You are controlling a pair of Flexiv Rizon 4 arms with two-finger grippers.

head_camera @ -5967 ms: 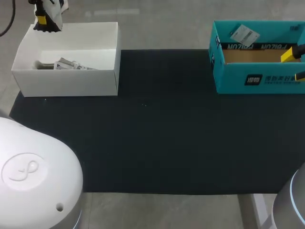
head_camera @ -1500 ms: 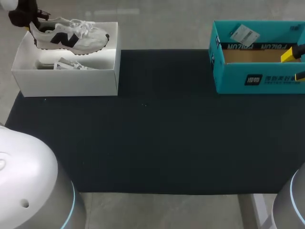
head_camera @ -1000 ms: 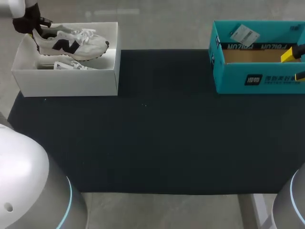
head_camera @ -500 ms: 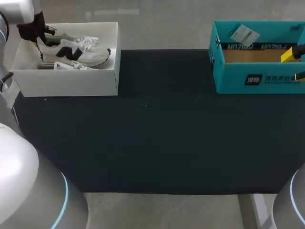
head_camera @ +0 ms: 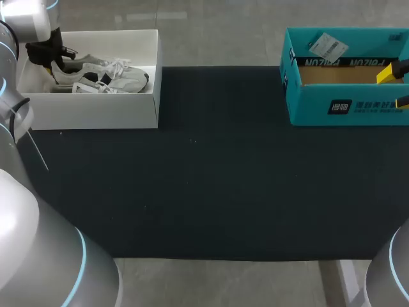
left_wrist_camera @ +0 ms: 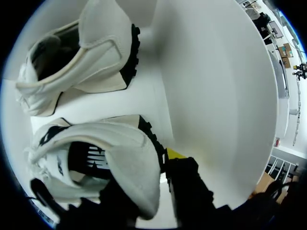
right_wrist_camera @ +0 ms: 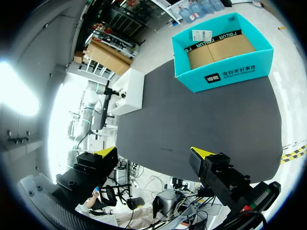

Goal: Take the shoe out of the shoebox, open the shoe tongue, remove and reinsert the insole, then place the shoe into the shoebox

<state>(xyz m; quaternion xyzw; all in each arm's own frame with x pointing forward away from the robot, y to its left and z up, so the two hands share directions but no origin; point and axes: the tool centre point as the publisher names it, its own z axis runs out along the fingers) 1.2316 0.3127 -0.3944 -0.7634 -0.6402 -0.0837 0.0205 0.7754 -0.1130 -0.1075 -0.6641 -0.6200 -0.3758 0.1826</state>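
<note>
Left end effector (head_camera: 46,59) hangs low in the shoebox (head_camera: 96,110), gripping the shoe (head_camera: 86,70).

White shoebox (head_camera: 96,110); cream shoe (head_camera: 121,75), black sole and logo; teal box (head_camera: 358,105), white print, brown inside; black mat (head_camera: 211,192).

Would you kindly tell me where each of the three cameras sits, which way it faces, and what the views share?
Head view: fixed above and behind, looking down on the mat; left arm at left, right end effector by the teal box.
Left wrist view: on that wrist, looking into the white shoebox; left end effector grips the shoe by its heel.
Right wrist view: on that wrist, facing across the mat; right end effector open.
Shared: all three show the white shoebox.
</note>
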